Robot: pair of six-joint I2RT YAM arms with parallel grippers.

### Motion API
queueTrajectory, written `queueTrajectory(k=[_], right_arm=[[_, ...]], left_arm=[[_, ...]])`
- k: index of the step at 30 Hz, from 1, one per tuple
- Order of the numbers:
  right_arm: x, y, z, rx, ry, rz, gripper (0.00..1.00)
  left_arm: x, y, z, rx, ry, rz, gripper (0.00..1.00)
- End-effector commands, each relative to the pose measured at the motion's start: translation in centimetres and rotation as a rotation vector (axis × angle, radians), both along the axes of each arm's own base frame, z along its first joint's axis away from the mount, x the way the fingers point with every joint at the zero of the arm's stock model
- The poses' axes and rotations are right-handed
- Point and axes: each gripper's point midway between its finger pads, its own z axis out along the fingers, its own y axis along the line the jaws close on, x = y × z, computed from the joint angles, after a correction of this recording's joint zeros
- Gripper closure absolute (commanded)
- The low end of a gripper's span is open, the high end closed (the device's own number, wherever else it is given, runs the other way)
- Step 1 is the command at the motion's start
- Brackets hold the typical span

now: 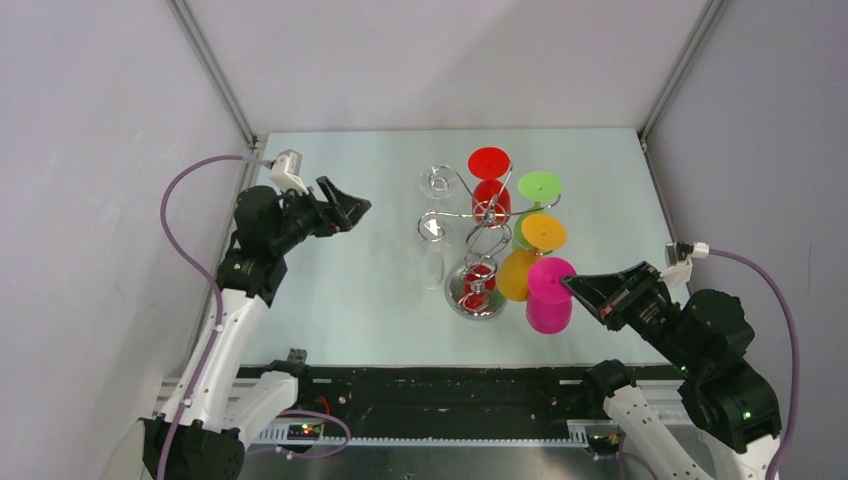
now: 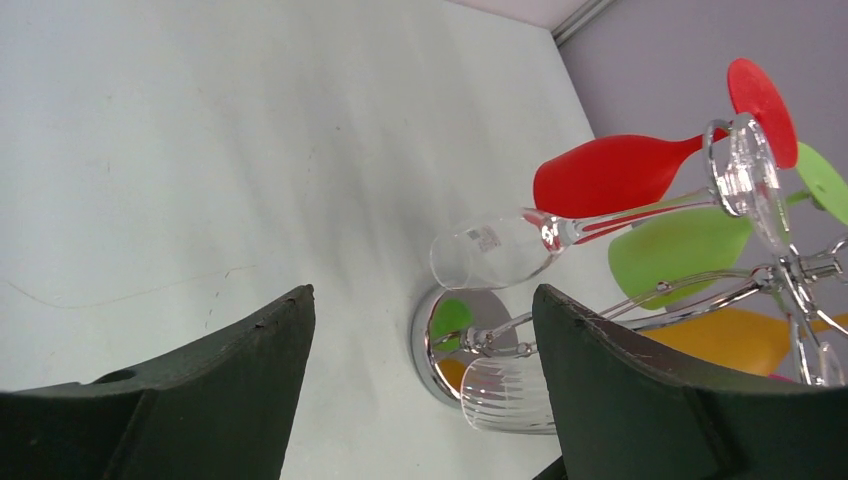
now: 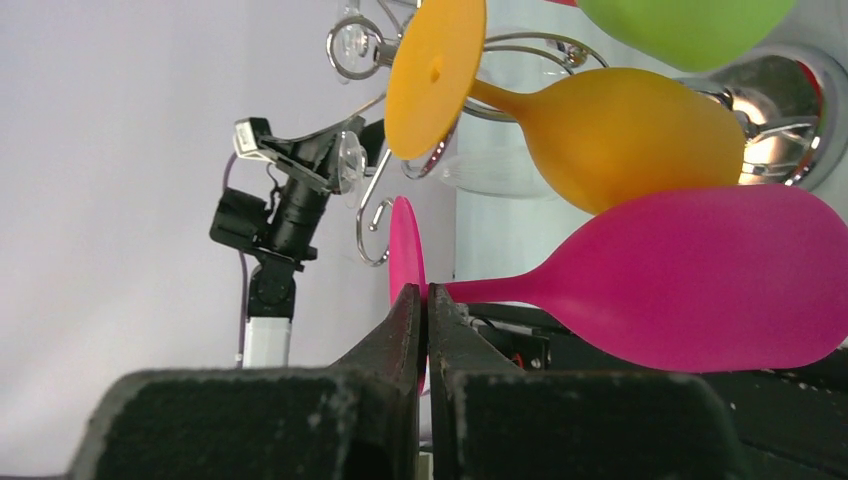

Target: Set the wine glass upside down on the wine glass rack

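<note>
pink wine glass (image 3: 690, 280), at closed right jaws

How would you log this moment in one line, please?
left claw: open, clear of wine glass rack | right claw: shut, beside pink glass stem | grip: unclear

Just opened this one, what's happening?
The right gripper, shut, has its tips at the stem of an upside-down pink wine glass beside the wine glass rack; whether it hangs from an arm is unclear. A red glass, a green glass, an orange glass and two clear glasses hang there. The left gripper hovers open and empty.
</note>
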Motion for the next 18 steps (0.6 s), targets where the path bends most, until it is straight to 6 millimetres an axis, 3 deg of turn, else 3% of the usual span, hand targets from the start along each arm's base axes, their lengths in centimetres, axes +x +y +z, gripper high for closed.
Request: queueTrajectory(k=[1,18], right_arm=[[0.4,0.3,3.4,0.086,-0.134,0.004,1.0],[0.5,1.3,3.5,0.133,-0.087,0.043,1.0]], left_arm=[[0.4,0.7,0.4,0.035,-0.052,0.025,0.15],[0.9,0.3,-0.9,0.025,-0.022,0.004,0.15]])
